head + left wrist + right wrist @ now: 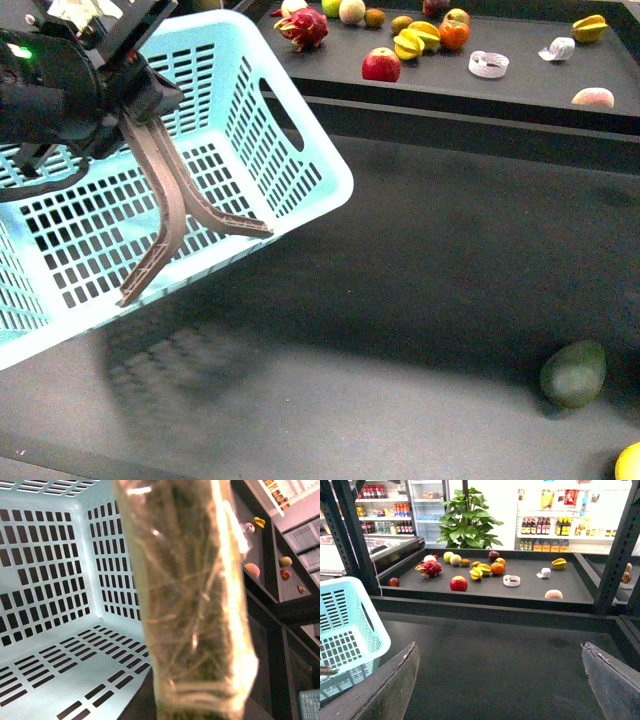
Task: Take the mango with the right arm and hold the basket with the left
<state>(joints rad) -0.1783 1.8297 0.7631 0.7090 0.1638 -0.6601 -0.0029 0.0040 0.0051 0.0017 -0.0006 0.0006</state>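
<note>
The light turquoise basket [200,180] hangs tilted at the left of the front view, my left gripper's two grey-brown fingers in front of it. My left gripper [130,105], on the thick black arm with a green light, is shut on the basket at its upper rim. The left wrist view shows the empty basket inside [55,595] behind a blurred brownish shape [190,605] close to the lens. A smooth yellow fruit, by its look the mango [630,463], is cut off at the front right corner. My right gripper [500,685] is open and empty above the dark table, with the basket [350,630] to one side.
A dark green oval fruit [573,373] lies near the mango. The raised back shelf [520,95] holds a red apple [381,65], a dragon fruit [305,28], yellow star fruits [415,40], an orange [454,34] and other items. Dark shelf posts [620,550] flank it.
</note>
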